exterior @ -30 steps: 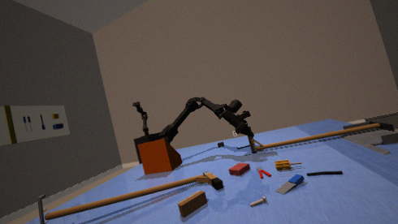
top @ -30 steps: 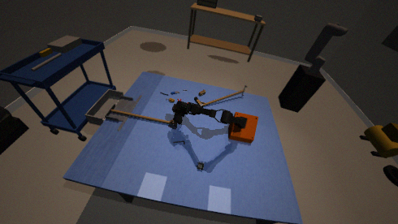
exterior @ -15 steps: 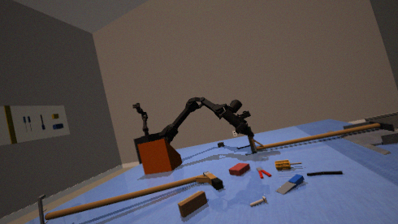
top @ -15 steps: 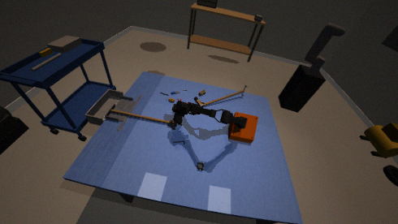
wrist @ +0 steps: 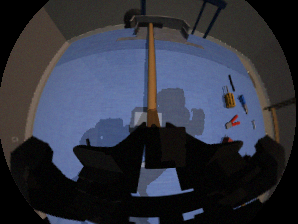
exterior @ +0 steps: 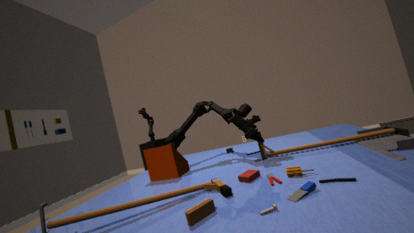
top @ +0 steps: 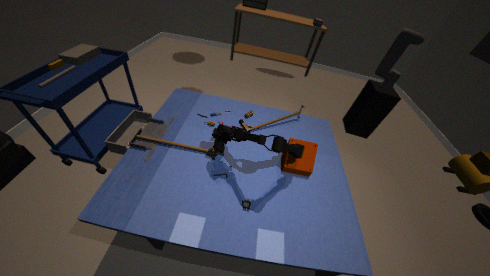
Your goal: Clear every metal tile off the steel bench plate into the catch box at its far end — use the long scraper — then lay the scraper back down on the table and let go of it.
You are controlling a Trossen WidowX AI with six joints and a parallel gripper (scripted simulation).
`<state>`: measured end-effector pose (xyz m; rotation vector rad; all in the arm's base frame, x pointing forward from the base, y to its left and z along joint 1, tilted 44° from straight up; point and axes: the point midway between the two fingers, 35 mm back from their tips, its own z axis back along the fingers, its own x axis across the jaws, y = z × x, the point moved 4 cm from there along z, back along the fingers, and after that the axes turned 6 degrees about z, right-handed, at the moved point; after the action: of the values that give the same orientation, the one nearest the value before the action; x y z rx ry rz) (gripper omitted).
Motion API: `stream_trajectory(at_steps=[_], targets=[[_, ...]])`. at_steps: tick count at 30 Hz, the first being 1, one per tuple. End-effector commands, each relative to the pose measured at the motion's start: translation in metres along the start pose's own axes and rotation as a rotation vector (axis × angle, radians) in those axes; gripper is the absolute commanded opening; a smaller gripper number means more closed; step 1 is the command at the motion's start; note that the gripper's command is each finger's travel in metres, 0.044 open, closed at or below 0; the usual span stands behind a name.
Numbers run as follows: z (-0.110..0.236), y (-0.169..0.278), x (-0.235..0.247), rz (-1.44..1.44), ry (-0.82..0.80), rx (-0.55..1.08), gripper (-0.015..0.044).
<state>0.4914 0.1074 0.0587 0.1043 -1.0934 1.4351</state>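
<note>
The gripper (exterior: 261,149) is clamped narrowly on the near end of the long scraper (top: 170,144), low over the blue table (top: 300,220). The wooden handle runs straight out to the steel bench plate (top: 155,131), its blade reaching the catch box (top: 122,131).

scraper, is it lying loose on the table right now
No, the gripper is shut on the near end of the scraper handle, whose far end reaches toward the catch box.
</note>
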Motion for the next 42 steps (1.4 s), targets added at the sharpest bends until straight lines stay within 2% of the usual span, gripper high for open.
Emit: stream_trajectory(at_steps=[1,42], targets=[[0.004,0.002,0.000,-0.001,0.002,-0.003,0.0000],[0.044,0.043,0.007,-0.002,0.004,-0.006,0.0000]])
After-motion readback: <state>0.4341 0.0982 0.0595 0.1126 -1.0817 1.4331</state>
